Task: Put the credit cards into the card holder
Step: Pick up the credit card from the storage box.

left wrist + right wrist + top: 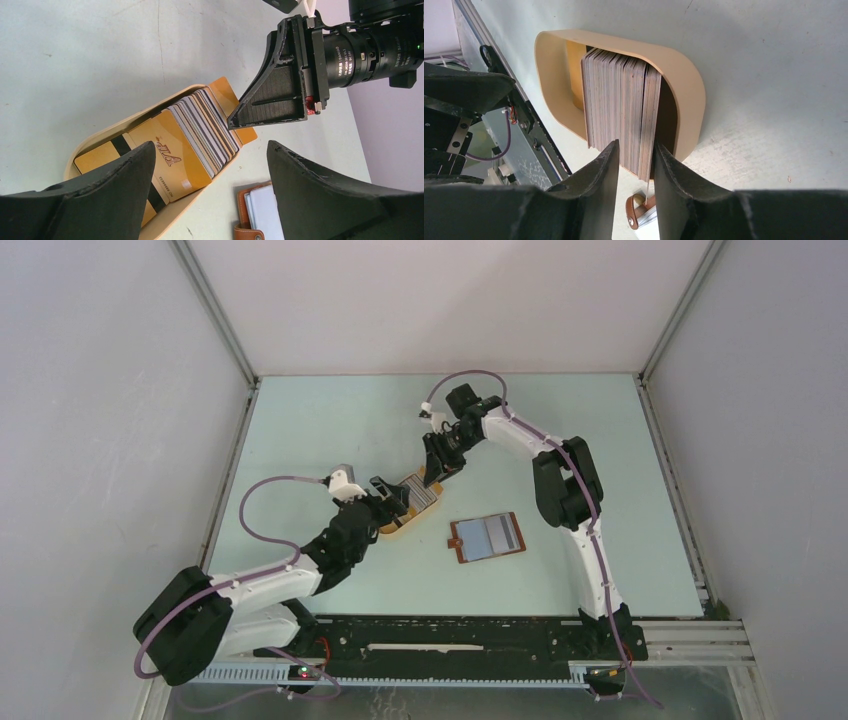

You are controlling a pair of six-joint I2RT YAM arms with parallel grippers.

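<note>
The credit cards (424, 494) are standing on edge as a tight striped row inside a tan oval tray (392, 528), which is sitting near the middle of the pale green worktop (330, 430). In the left wrist view, orange cards (172, 160) are leaning at the near end of the tray (100, 137), one of them showing a dark stripe. The card holder (487, 538) is lying open and flat on the worktop just to the right of the tray and apart from it, showing its bluish-grey pockets, with a dark-striped card in view inside it. The left claw (385, 498) is hovering over the near end of the tray with its fingers (115, 190) spread wide apart and gripping nothing. The right claw (437, 468) is reaching down at the far end of the row. In its own wrist view, its two fingers (606, 167) are straddling the outermost few cards (639, 115), with only a narrow gap between them; whether they are pressing on those cards cannot be told. The strap tab of the card holder (636, 212) is peeking out below the fingers.
</note>
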